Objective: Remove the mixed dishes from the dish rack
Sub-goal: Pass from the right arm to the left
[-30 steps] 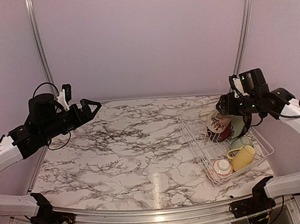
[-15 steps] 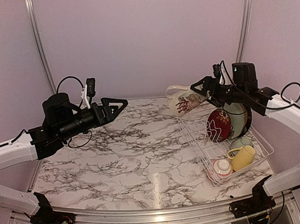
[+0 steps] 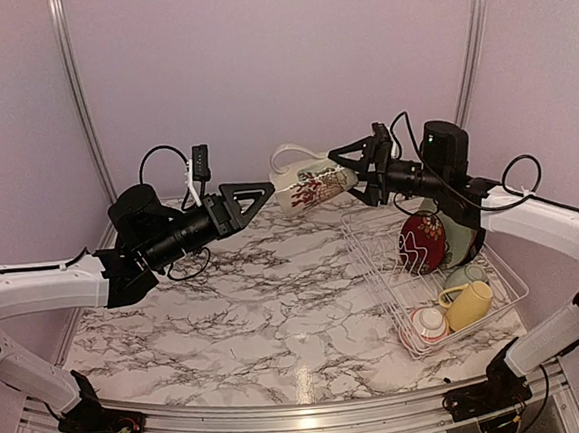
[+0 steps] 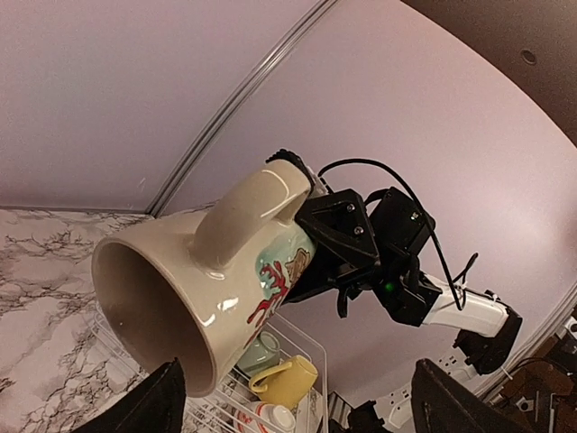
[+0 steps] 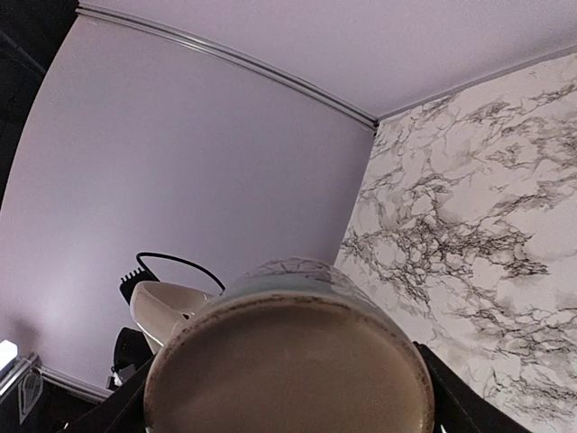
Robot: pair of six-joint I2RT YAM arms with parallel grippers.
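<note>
My right gripper is shut on the base of the cream printed mug and holds it on its side, high above the table, mouth to the left. The mug's base fills the bottom middle of the right wrist view. My left gripper is open and empty just left of the mug's mouth, not touching it. The dish rack stands at the right with the red patterned plate, pale green plate, pale green bowl, yellow mug and red-rimmed white bowl.
The marble table spreads left of the rack, under both raised arms. A purple wall with two metal rails stands behind. The rack sits close to the table's right edge.
My right gripper has lifted the cream printed mug out of the rack and carried it up and left. My left arm has reached right towards the mug, its jaws open.
</note>
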